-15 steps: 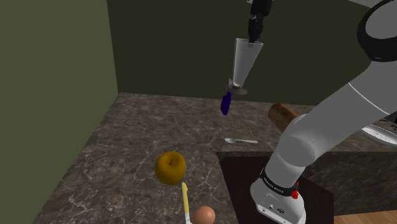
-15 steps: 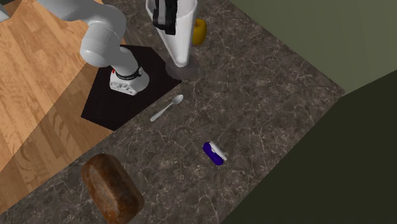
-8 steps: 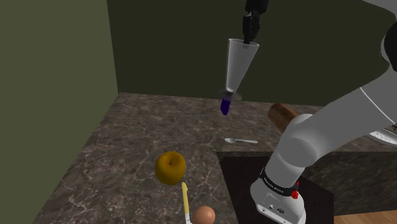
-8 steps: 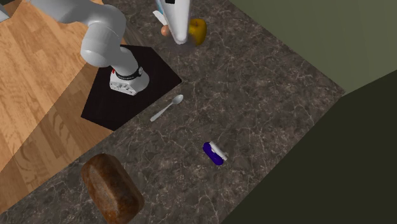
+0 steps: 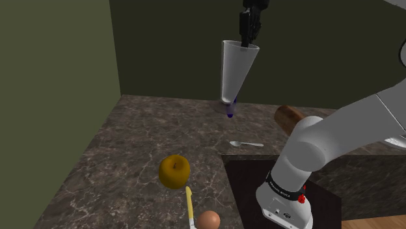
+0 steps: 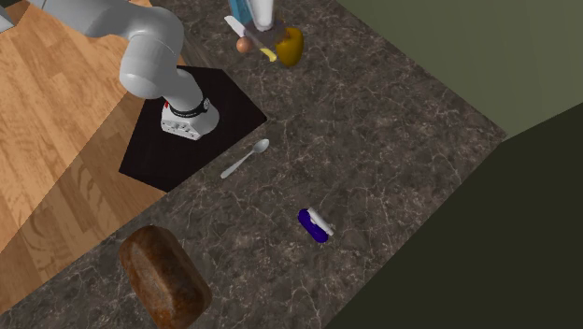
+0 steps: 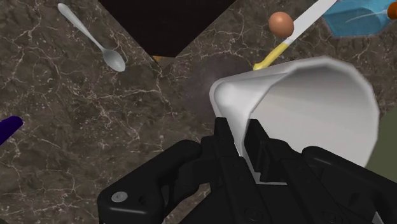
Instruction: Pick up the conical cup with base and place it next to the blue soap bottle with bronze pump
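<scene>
A pale grey conical cup (image 5: 235,70) hangs high over the dark marble counter (image 5: 130,156), wide mouth up and narrow end down. My gripper (image 5: 248,40) is shut on the cup's rim, one finger inside and one outside, as the wrist view shows at the gripper (image 7: 245,141) and the cup (image 7: 312,102). A small purple-and-white object lies on the counter. In the shoulder view the purple-and-white object (image 5: 229,110) peeks out just below the cup's tip. The cup's lower end (image 6: 264,11) shows at the second exterior view's top edge.
A yellow apple (image 5: 174,170), a brown egg-like ball (image 5: 209,220) and a yellow-handled utensil (image 5: 189,203) lie near the counter's front. A metal spoon (image 6: 246,160) lies beside the black stand (image 6: 177,140). A brown loaf (image 6: 163,274) sits near the wooden floor side.
The arm has carried the cup a little toward the shoulder view's left. The grip on the rim is unchanged and nothing on the counter has moved.
</scene>
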Tool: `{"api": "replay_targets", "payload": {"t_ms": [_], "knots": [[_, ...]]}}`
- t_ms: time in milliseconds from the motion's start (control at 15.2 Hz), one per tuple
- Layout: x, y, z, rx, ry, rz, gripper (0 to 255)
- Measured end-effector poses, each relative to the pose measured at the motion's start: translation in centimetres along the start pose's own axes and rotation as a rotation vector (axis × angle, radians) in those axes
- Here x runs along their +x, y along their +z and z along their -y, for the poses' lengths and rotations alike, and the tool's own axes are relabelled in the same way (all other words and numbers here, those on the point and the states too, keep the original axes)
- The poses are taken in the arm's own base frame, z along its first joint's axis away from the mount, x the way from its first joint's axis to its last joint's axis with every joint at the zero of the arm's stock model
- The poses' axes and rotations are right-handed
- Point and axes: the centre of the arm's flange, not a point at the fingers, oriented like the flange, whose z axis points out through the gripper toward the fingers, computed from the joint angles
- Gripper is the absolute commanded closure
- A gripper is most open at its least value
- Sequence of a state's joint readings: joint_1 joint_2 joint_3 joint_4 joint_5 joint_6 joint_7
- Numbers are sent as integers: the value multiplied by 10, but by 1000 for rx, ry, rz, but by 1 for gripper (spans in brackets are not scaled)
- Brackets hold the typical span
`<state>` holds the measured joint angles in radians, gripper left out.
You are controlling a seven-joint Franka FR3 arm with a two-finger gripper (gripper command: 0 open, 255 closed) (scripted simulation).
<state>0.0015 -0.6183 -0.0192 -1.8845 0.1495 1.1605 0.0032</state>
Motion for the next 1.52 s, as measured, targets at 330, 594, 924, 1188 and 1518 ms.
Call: {"api": "replay_targets", "payload": {"t_ms": [330, 594, 924, 1188, 1518], "knots": [[-12, 12, 65, -1, 0, 0, 255], [-17, 20, 114, 0, 0, 0, 255], [-27, 28, 180, -1, 0, 0, 255], [-34, 40, 232, -1, 1, 0, 255], [-45, 51, 294, -2, 1, 0, 255]]}}
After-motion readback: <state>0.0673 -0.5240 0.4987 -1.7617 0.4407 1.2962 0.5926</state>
